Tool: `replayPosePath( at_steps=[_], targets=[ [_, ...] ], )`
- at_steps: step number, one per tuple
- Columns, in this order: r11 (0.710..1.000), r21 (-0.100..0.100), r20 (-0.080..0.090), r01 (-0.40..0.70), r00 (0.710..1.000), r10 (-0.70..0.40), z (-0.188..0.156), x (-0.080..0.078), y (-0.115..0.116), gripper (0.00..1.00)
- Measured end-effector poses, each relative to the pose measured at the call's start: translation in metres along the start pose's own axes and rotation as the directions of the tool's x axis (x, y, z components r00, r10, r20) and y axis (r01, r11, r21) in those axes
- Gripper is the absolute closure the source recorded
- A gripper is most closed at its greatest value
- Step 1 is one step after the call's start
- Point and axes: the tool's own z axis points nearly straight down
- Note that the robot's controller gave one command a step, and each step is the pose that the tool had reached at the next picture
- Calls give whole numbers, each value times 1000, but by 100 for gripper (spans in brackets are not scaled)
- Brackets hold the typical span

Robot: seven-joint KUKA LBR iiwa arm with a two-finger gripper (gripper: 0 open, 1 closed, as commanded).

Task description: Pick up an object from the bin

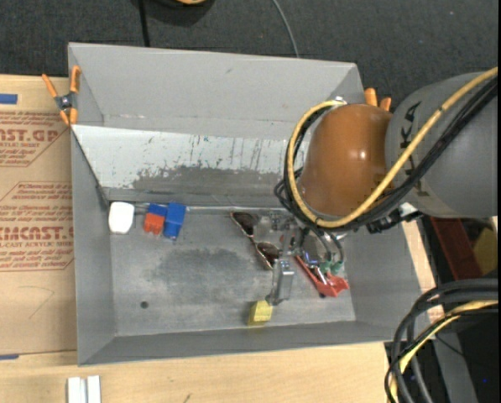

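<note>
My gripper (279, 285) reaches down from under the arm's orange cover into the right half of the bin, near the front wall. A small yellow block (261, 312) lies on the floor just below and to the left of its metal tip, very close or touching. Nothing shows held in it. A red piece with green and blue bits (327, 282) sits right of the gripper, partly under the arm; I cannot tell whether it lies loose.
At the back left of the floor a white block (121, 217), a small orange block (154, 222) and a blue block (174, 219) stand in a row against the back wall. The arm covers the bin's right side.
</note>
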Motion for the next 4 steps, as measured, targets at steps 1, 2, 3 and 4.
replayPosePath(
  at_steps=[1,2,3,4],
  targets=[
    [1000,0,8,-1,1000,1,-4,-2,0,0],
    [992,-3,13,-126,992,126,22,-11,-13,0],
    [965,-2,4,-263,965,263,49,-29,-42,0],
    [884,-7,10,-467,884,467,38,-41,-39,0]
  ],
)
